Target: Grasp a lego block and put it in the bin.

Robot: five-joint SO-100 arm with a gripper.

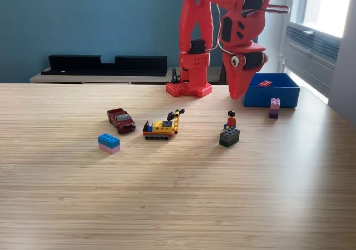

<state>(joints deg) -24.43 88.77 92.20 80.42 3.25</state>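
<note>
Red tool (pixel 237 91), jaws seemingly pressed together and empty, is hanging just above and behind the figure block (pixel 229 134), beside the bin (pixel 271 96).

Wooden table (pixel 178 205) (pale, striped grain) with bin (pixel 271 94), toy car (pixel 121 120), blocks (pixel 109 143).
</note>
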